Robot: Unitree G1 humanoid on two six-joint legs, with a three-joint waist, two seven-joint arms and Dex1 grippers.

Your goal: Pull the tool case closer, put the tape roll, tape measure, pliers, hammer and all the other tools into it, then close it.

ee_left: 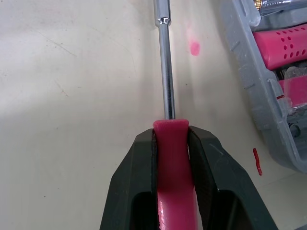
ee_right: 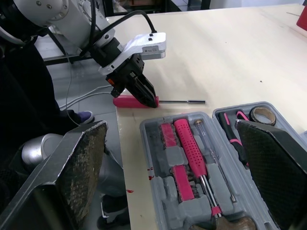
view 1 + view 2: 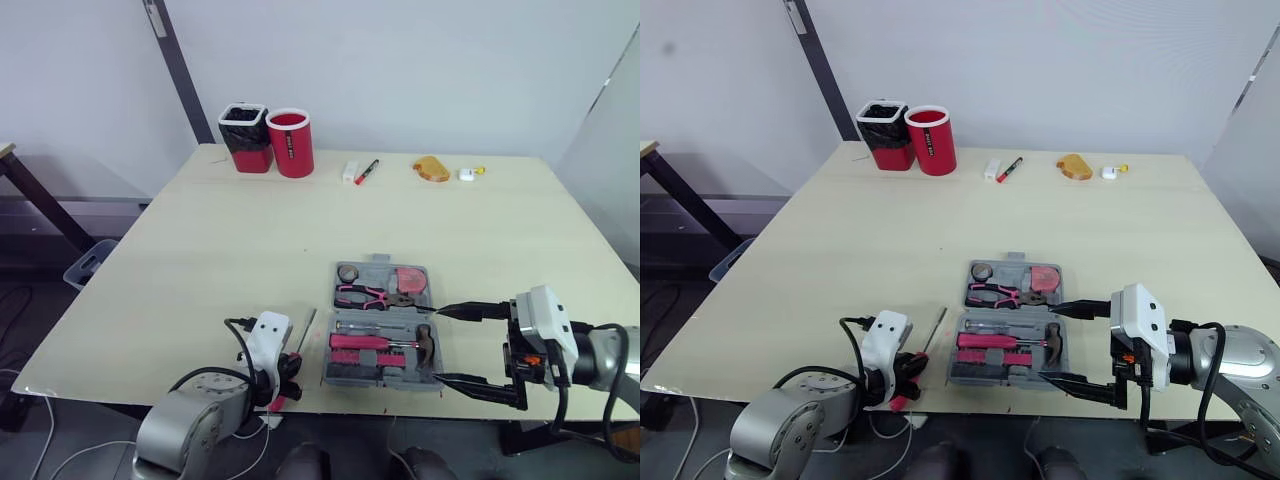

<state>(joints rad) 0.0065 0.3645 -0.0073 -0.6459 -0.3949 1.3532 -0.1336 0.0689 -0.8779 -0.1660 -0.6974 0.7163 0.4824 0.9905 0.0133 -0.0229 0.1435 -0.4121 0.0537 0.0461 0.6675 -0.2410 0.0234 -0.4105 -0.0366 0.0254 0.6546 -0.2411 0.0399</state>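
Pink-handled, chrome-shafted screwdriver lies flat on the pale wooden table, just beside the nine o'clock wall of the open grey plastic tool case, with its shaft pointing toward one o'clock. The left gripper is clamped on the handle, so the carry should run toward three o'clock. The right gripper, spread wide and empty, hangs at the case's far three o'clock edge.

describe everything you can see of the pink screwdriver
The screwdriver has a glossy pink handle, plastic by its look, and a slim shiny metal shaft with a collared tip. It lies flat, seemingly resting on the pale table near its front edge, beside the open grey tool case and outside it. The left gripper is shut on the handle.
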